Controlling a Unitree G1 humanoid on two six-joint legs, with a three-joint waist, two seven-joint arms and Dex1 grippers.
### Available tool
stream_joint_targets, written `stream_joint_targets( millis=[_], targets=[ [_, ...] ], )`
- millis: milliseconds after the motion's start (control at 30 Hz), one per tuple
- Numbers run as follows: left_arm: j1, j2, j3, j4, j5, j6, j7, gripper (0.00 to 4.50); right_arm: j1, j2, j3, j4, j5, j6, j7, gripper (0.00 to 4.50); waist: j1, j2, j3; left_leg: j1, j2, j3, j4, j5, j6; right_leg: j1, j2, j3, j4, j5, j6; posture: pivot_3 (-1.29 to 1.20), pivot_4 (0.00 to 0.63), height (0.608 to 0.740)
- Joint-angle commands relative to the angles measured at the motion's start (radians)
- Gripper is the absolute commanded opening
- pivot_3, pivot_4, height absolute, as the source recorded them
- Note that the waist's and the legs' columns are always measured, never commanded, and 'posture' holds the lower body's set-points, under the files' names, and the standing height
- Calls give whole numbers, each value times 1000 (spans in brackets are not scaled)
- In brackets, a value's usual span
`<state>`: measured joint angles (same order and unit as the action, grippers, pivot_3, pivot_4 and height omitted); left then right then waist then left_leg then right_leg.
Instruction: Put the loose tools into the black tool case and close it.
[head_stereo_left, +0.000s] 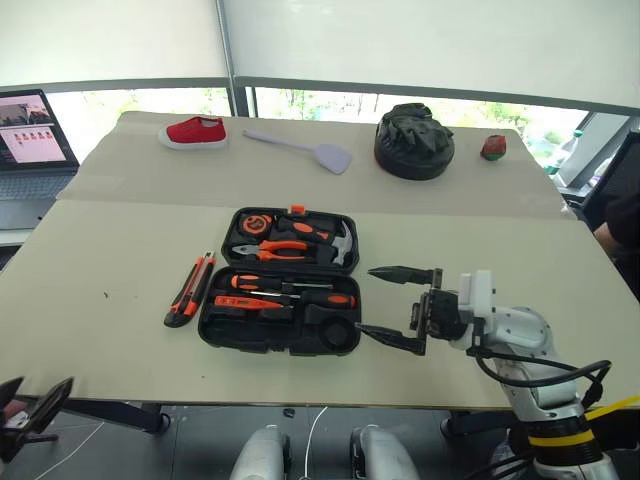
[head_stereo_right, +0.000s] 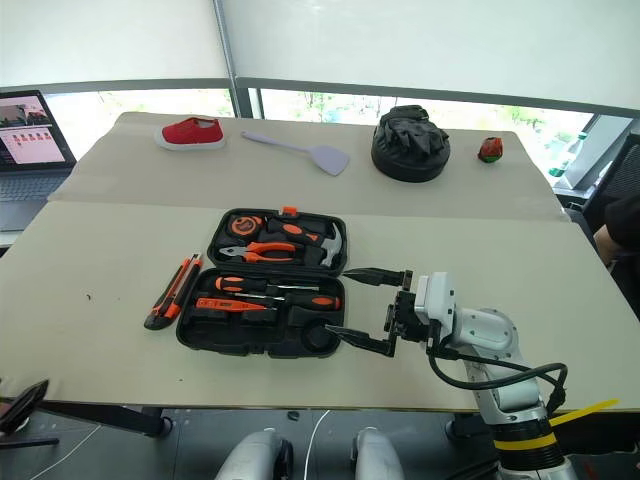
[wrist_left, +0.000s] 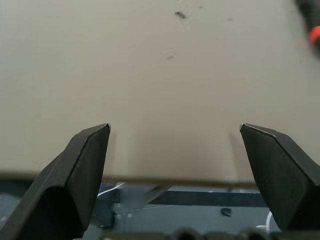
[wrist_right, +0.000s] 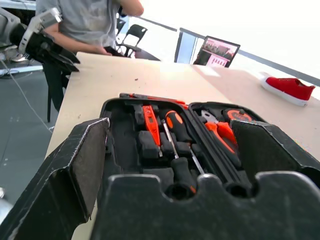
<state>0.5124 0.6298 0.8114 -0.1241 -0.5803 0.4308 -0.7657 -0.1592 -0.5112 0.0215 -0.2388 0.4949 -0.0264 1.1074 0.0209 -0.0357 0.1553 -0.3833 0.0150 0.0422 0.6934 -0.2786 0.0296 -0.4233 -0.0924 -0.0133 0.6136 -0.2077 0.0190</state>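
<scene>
The black tool case (head_stereo_left: 222, 330) lies open at the table's middle. In its near half rest two black-and-orange screwdrivers (head_stereo_left: 290, 283) and a slim orange screwdriver (head_stereo_left: 250, 301), with a small dark ring (head_stereo_left: 338, 334) at the near right corner. The orange-and-black utility knife (head_stereo_left: 190, 290) lies on the table just left of the case. My right gripper (head_stereo_left: 365, 300) is open, level, its fingers pointing at the case's right side; the case fills the gap between them in the right wrist view (wrist_right: 170, 124). My left gripper (head_stereo_left: 35, 415) hangs open off the table's near left edge (wrist_left: 175, 130), with nothing in it.
Orange-handled pliers (head_stereo_left: 285, 250) and a hammer (head_stereo_left: 340, 243) sit in the case's far half. Along the far side lie a red shoe (head_stereo_left: 195, 132), a lilac spatula (head_stereo_left: 300, 148), a black fabric bundle (head_stereo_left: 414, 142) and a small red thing (head_stereo_left: 494, 148). A laptop (head_stereo_left: 30, 140) stands far left. A person (wrist_right: 85, 20) sits off the table's right side.
</scene>
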Motion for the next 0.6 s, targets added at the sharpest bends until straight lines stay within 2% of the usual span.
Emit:
stream_joint_targets(
  millis=[33, 133, 267, 433, 600],
  targets=[
    [-92, 71, -55, -164, -71, 179, 95, 4473, -30, -22, -40, -72, 46, 38, -26, 4500, -4, -2, -1, 0, 0, 0, 0, 0, 0, 1, 0, 1, 1, 0, 0, 0, 150, 740],
    [-186, 126, -137, -224, -76, 315, 167, 4473, -50, -31, -37, -101, 55, 73, -45, 4500, -11, -1, -1, -1, 0, 0, 0, 0, 0, 0, 0, 1, 3, 0, -1, 0, 150, 740],
    [-363, 131, -310, -222, -38, 438, 278, 4473, -80, -32, -17, -133, 75, 119, -56, 4500, -20, 0, -1, 1, 0, 1, -1, -1, -1, 0, 2, 3, 6, 1, -1, 0, 150, 740],
    [-461, 111, -438, -174, 36, 430, 322, 4473, -112, -27, -13, -147, 87, 157, -68, 4500, -28, 0, 0, 1, -1, 1, -1, -1, -1, -1, 2, 3, 9, 0, -1, 0, 150, 740],
    [-545, 101, -554, -78, 133, 392, 334, 4473, -124, -23, -8, -143, 87, 165, -72, 4500, -15, 1, 0, 2, -1, 0, -1, 0, -2, -1, 2, 3, 9, 0, -2, 0, 150, 740]
  ],
)
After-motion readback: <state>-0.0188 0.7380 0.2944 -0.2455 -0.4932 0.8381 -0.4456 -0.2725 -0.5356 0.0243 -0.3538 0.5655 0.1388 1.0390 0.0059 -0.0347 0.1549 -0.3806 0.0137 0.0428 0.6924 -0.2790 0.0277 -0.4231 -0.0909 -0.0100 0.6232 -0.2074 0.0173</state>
